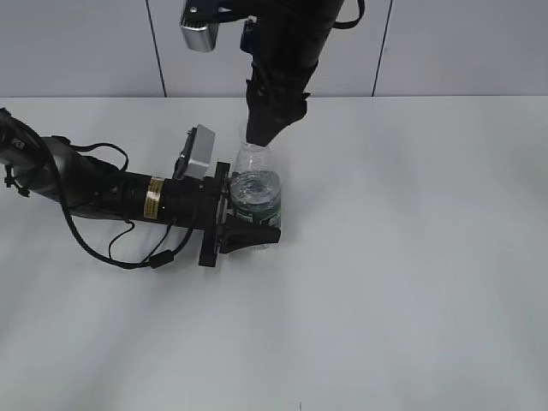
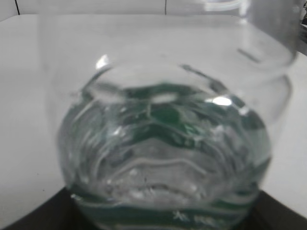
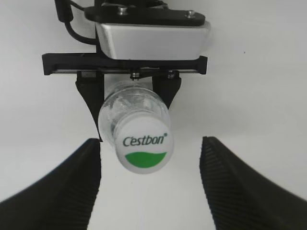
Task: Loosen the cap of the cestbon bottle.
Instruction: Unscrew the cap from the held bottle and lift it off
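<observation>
The cestbon bottle (image 1: 255, 190) stands upright on the white table, clear with a dark green label band. My left gripper (image 1: 246, 224) is shut on its lower body from the left; in the left wrist view the bottle (image 2: 163, 158) fills the frame. My right gripper (image 1: 259, 133) hangs straight over the bottle's top and hides the cap in the exterior view. In the right wrist view the white cap (image 3: 145, 146) with its green mark sits between the open right jaws (image 3: 151, 179), nearer the left one, touching neither.
The white table (image 1: 411, 257) extends around the bottle, with a wall behind it. The left arm (image 1: 103, 188) lies low across the table's left side with loose cables. Its silver wrist camera (image 3: 151, 40) shows just left of the bottle.
</observation>
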